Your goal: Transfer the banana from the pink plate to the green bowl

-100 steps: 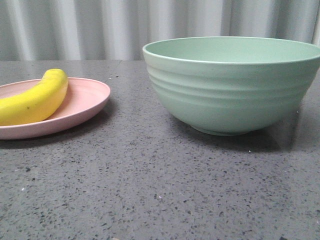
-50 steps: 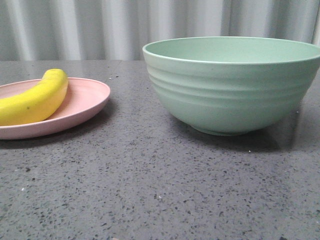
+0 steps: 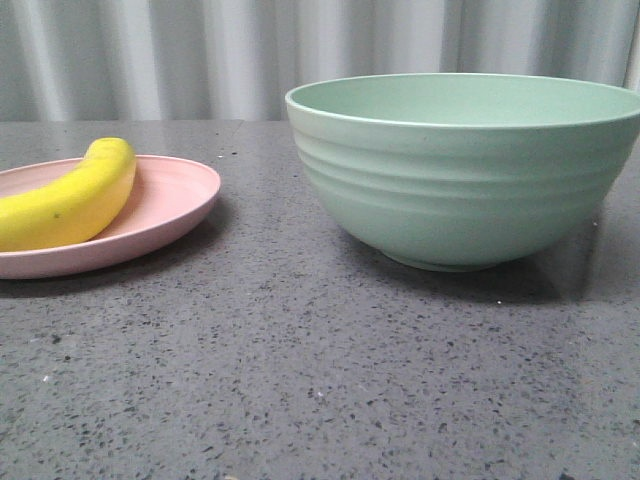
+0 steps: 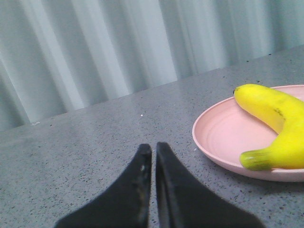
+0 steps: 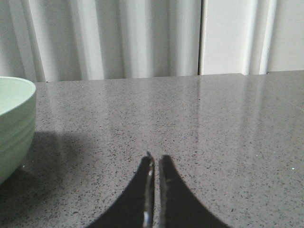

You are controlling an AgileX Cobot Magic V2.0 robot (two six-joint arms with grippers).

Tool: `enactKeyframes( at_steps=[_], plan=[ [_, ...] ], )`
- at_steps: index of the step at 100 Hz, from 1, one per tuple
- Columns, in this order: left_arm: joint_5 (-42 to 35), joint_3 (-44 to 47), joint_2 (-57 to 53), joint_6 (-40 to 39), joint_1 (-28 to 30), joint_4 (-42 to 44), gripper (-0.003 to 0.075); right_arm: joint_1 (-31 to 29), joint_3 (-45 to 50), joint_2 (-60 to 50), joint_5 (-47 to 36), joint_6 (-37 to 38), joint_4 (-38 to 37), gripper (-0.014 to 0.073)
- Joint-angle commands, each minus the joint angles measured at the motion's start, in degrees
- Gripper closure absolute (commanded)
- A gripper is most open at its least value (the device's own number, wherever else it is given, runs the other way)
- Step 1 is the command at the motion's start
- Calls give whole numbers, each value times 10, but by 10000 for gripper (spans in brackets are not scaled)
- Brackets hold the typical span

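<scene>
Where frame cuts pink plate (image 3: 170, 195), banana (image 3: 70, 200) stem probably hidden.

Front view: set low, near table (image 3: 300, 380) level, facing forward toward a pleated curtain (image 3: 200, 50); the pink plate (image 3: 170, 200) at left and the green bowl (image 3: 460, 170) at right are seen close, from the side.

Left wrist view: placed low behind the left gripper (image 4: 153, 154), aimed across the tabletop at the curtain; the pink plate (image 4: 223, 137) and banana (image 4: 275, 123) are shared with the front view.

Right wrist view: placed low behind the right gripper (image 5: 155, 164); only the green bowl's edge (image 5: 14, 123) is shared with the front view.
</scene>
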Motion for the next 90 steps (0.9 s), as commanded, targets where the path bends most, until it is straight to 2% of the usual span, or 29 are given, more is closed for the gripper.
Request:
enactKeyframes(
  at_steps=[1, 90],
  plan=[
    [-45, 5, -16, 0, 0, -7, 741, -2, 12, -13, -40, 0, 1, 657],
    [-62, 5, -16, -4, 0, -24, 741, -2, 12, -13, -44, 0, 1, 657]
  ],
)
